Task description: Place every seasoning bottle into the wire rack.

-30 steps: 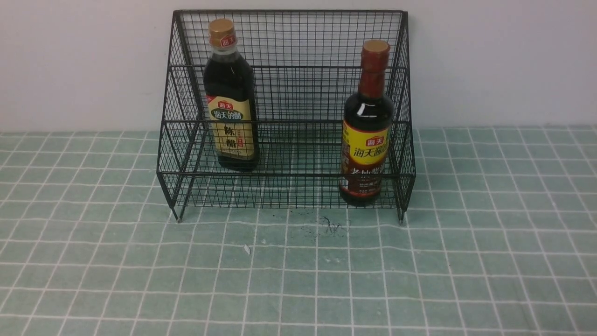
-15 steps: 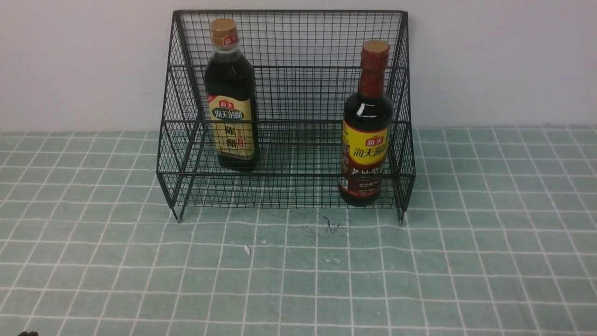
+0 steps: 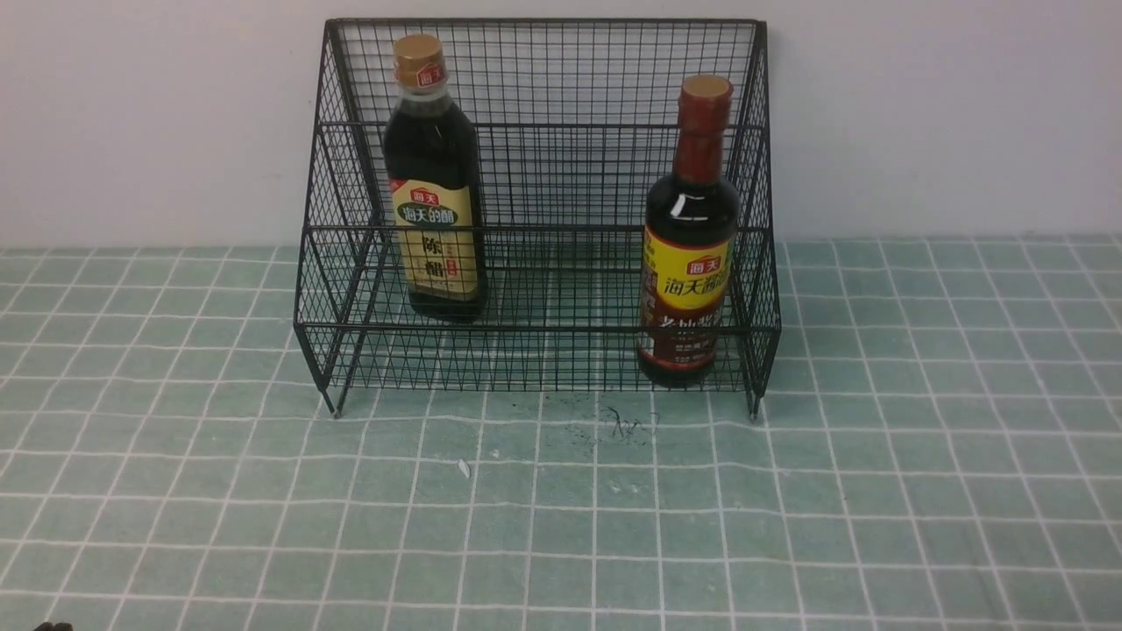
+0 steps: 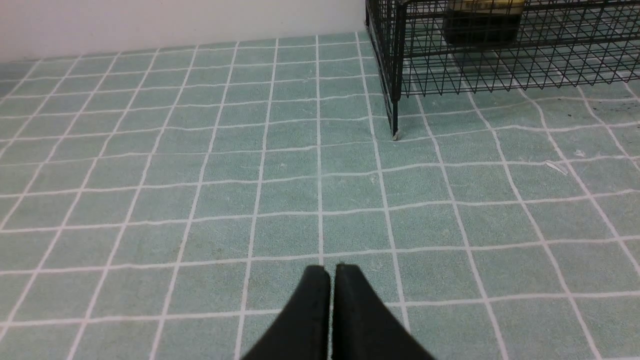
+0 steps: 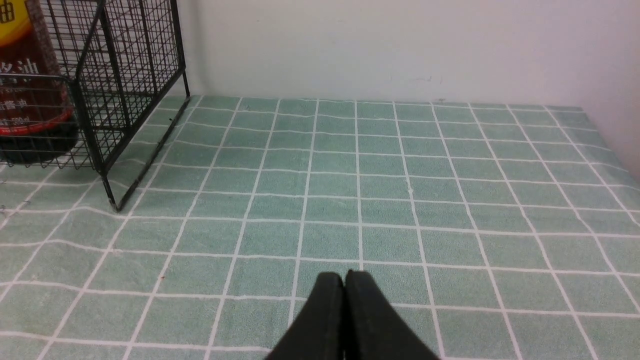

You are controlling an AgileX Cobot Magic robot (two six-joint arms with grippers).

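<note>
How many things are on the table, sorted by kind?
Bottles: 2, gold-capped bottle and red-necked bottle
Wire rack: 1
Total: 3

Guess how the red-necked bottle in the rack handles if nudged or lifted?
The red-necked bottle looks tall on a narrow base, so probably tippy if pushed high. Dark liquid nearly to the shoulder suggests hefty. Glossy highlights hint it's slippery; the wire rack would likely catch it.
</note>
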